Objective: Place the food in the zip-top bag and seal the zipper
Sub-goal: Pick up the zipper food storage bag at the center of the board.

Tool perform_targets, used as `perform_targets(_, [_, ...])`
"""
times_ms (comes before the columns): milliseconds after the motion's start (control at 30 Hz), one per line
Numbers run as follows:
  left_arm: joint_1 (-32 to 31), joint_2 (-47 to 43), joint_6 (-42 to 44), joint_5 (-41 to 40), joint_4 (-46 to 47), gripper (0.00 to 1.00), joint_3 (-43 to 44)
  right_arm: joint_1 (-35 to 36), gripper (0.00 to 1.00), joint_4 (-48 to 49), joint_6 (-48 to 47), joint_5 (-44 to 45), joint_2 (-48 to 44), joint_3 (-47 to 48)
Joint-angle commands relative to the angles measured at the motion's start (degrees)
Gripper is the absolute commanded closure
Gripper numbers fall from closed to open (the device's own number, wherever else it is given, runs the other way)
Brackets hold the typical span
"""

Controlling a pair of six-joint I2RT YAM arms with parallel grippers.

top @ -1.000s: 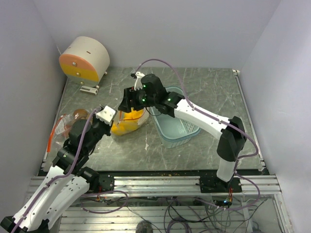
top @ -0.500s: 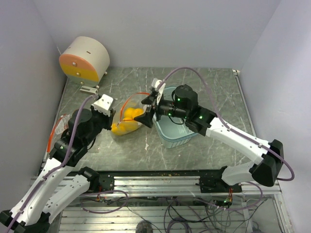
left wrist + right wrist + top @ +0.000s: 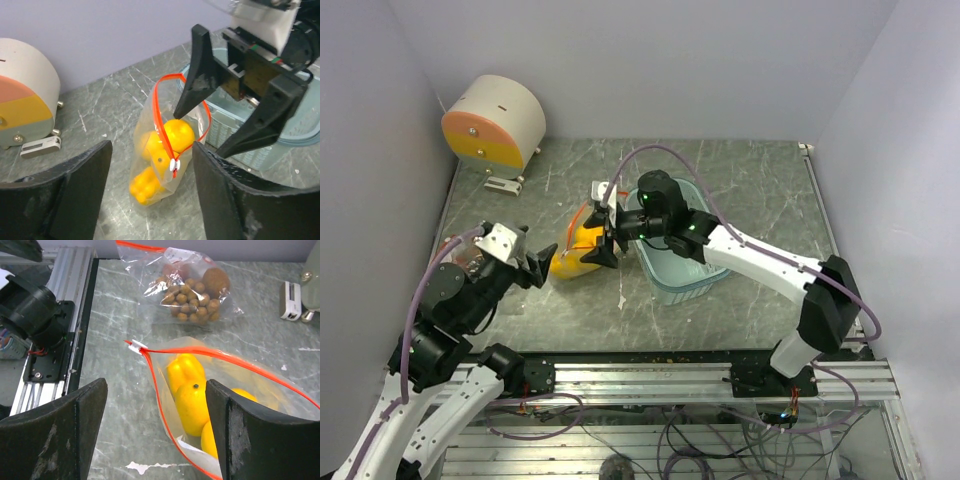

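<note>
A clear zip-top bag (image 3: 159,161) with a red zipper lies on the table, its mouth standing open in a loop. Inside it are yellow lemon-like fruits (image 3: 178,134) (image 3: 192,402) (image 3: 577,263). The white slider (image 3: 134,345) sits at one end of the zipper. My left gripper (image 3: 152,200) (image 3: 534,263) is open just left of the bag, touching nothing. My right gripper (image 3: 155,430) (image 3: 605,237) is open above the bag's mouth, with the zipper rim below its fingers. A second bag (image 3: 187,287) holds the brown-purple grapes and a dark round fruit.
The light-blue basket (image 3: 688,270) (image 3: 300,125) stands right of the bag, under the right arm. A white drum with an orange face (image 3: 495,122) (image 3: 22,95) stands at the back left. The second bag (image 3: 448,258) lies at the left edge, partly behind my left arm.
My left gripper has opened, let go of the bag and risen a little. The right gripper swung away and returned over the bag's mouth. The bag has settled on the table.
</note>
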Motion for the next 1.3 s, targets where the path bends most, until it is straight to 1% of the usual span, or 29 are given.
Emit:
perform_targets(0, [-0.3, -0.3, 2.3, 5.2, -2.5, 0.28, -0.8, 0.0, 0.23, 0.0, -1.3, -5.4, 3.0, 3.2])
perform_targets(33, [-0.2, -0.2, 2.5, 5.7, -3.0, 0.31, -0.7, 0.0, 0.27, -0.6, -1.4, -6.2, 3.6, 3.7])
perform_targets(100, [-0.3, 0.3, 3.0, 6.6, -4.1, 0.37, -0.1, 0.0, 0.41, -0.9, -1.3, -7.0, 4.5, 3.7])
perform_targets(167, [-0.3, 0.7, 3.2, 7.8, -5.1, 0.41, 0.4, 0.0, 0.45, -0.2, -0.8, -6.8, 4.8, 3.1])
perform_targets(300, [-0.3, 1.2, 3.3, 10.0, -6.4, 0.42, 0.3, 0.1, 0.5, -1.0, -0.4, -8.8, 6.5, 3.9])
perform_targets(400, [-0.3, 1.4, 3.4, 10.1, -7.0, 0.42, -0.6, -0.1, 0.61, -2.0, 1.1, -8.9, 8.5, 5.9])
perform_targets(467, [-0.3, 1.7, 3.5, 9.5, -7.2, 0.43, -1.4, -0.2, 0.91, -4.3, 1.8, -8.7, 10.2, 8.5])
perform_targets(500, [-0.3, 2.0, 3.5, 9.3, -7.3, 0.44, -1.5, -0.2, 0.99, -5.6, 2.0, -8.7, 11.2, 9.9])
perform_targets(533, [-0.3, 2.3, 3.6, 9.2, -7.4, 0.44, -1.7, -0.3, 1.0, -6.4, 2.4, -8.7, 12.0, 11.0])
perform_targets(667, [-0.3, 3.4, 4.0, 7.1, -7.4, 0.44, -2.1, -0.4, 1.0, -6.5, 5.1, -9.5, 12.7, 12.8])
perform_targets(800, [-0.3, 5.2, 4.8, 3.4, -8.0, 0.38, -1.8, -1.0, 1.0, -5.7, 8.1, -8.4, 10.6, 12.1])
perform_targets(967, [-0.3, 7.2, 6.4, 1.2, -8.5, 0.34, -1.6, -3.0, 1.0, -3.5, 11.6, -10.6, 7.7, 10.4])
perform_targets(1133, [-0.2, 8.3, 7.9, 3.1, -7.4, 0.23, -2.9, -4.0, 1.0, -1.1, 13.9, -13.7, 6.3, 9.4])
perform_targets(1267, [-0.3, 8.1, 8.2, 3.6, -4.5, 0.21, -3.9, -4.0, 1.0, -0.6, 14.1, -17.3, 6.0, 9.3])
